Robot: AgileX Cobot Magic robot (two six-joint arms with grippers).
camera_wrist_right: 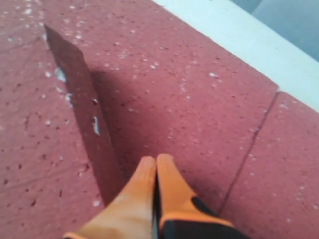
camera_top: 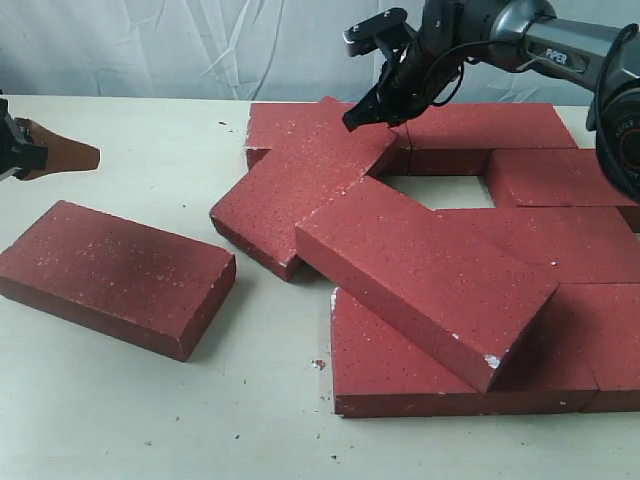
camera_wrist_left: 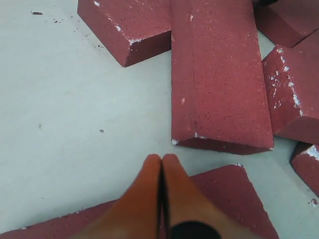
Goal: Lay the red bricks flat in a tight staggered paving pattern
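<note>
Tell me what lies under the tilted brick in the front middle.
The tilted brick rests on a flat front brick. How far that brick runs beneath it, and whatever else it covers, is hidden.

I see the red bricks (camera_top: 560, 240) — dark, pale-speckled, chipped at corners — mostly laid flat at right, two skewed and tilted atop the cluster, one lone brick (camera_top: 115, 278) flat well apart at left.

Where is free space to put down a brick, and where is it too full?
Bare table: between the lone brick and the leaning bricks, and along the front edge. A small gap shows inside the paving. The right side is crowded.
</note>
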